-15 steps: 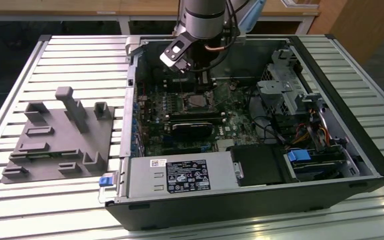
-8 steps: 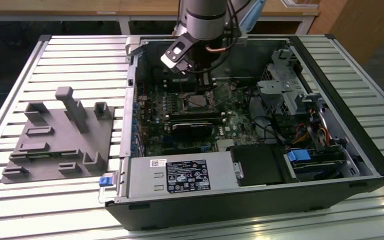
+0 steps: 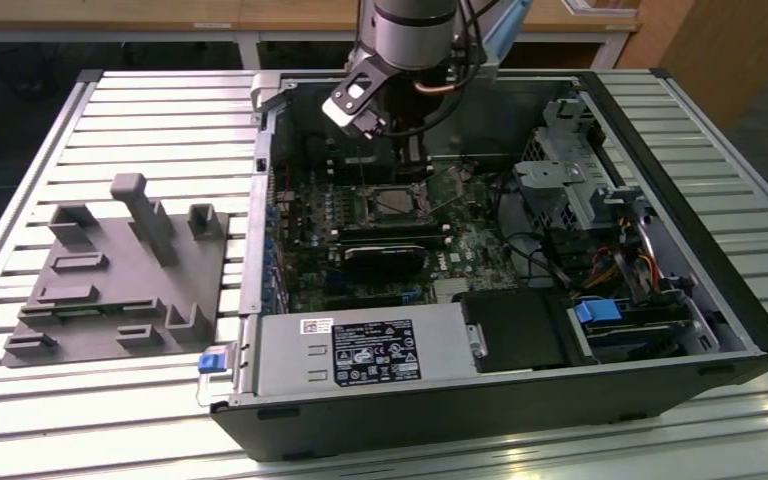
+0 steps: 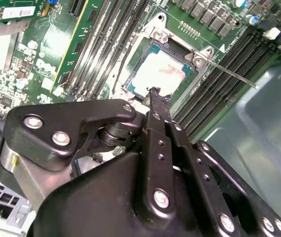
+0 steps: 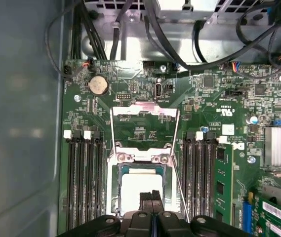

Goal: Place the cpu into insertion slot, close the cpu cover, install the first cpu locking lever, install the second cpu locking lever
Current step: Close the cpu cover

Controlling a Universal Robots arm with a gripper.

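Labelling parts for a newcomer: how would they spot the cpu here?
Inside the open computer case, find the green circuit board. Between its two banks of long black memory slots lies the cpu, the one pale silvery square there, close to the gripper.

One cpu (image 5: 139, 186), one insertion slot (image 5: 114, 193), one cpu cover (image 5: 142, 109) — one claw (image 5: 151, 196), one computer case (image 3: 491, 420).

An open PC case (image 3: 491, 420) is laid on the slatted tabletop (image 3: 91, 420) — a grey fixture (image 3: 117, 280) is set beside it, at the exterior view's left. Inside, a labelled PSU (image 3: 357, 352) is mounted; a coin battery (image 5: 99, 85) is seen near the memory slots (image 5: 83, 173).
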